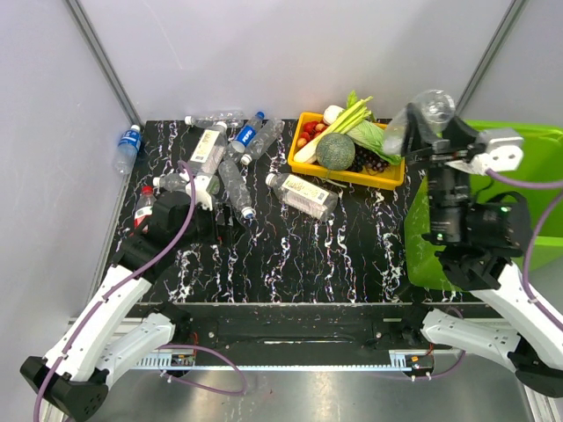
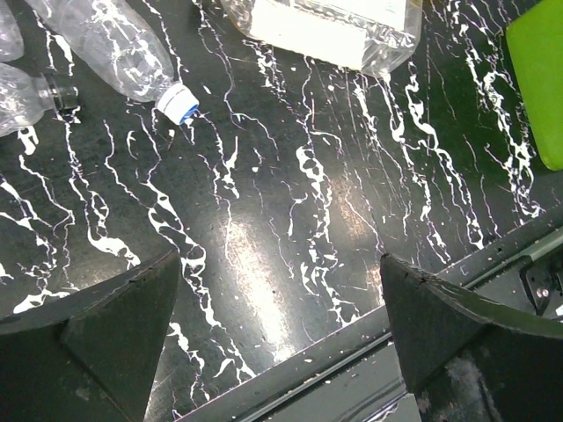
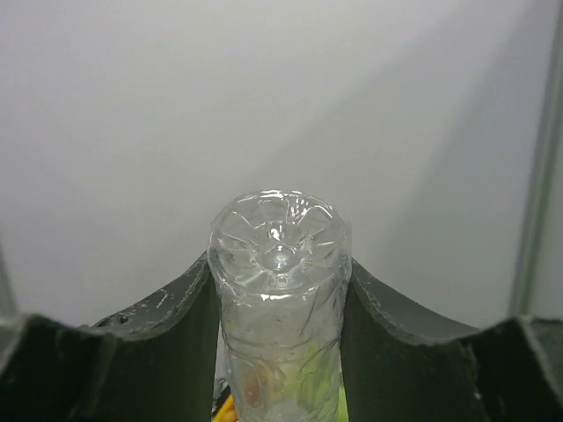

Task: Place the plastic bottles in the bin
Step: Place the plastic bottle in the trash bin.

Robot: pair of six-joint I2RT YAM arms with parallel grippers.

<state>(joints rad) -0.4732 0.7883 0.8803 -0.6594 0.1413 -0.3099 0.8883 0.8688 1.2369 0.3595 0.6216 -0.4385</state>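
My right gripper (image 1: 420, 134) is shut on a clear plastic bottle (image 1: 427, 109), held high with its base up, beside the lime-green bin (image 1: 537, 189) at the right; in the right wrist view the bottle (image 3: 280, 299) stands between my fingers (image 3: 167, 352). Several clear bottles (image 1: 220, 158) with blue or white labels lie at the table's back left, one labelled bottle (image 1: 302, 194) nearer the middle. My left gripper (image 1: 167, 215) is open and empty, well above the table's left; its view shows a blue-white-capped bottle (image 2: 123, 54), a labelled bottle (image 2: 325, 31) and the bin's corner (image 2: 538, 83).
A yellow tray (image 1: 387, 177) with vegetables and fruit sits at the back centre, just left of the raised bottle. One blue-capped bottle (image 1: 127, 148) lies off the table's left edge by the wall. The table's metal front edge (image 2: 352, 365) runs under my left gripper.
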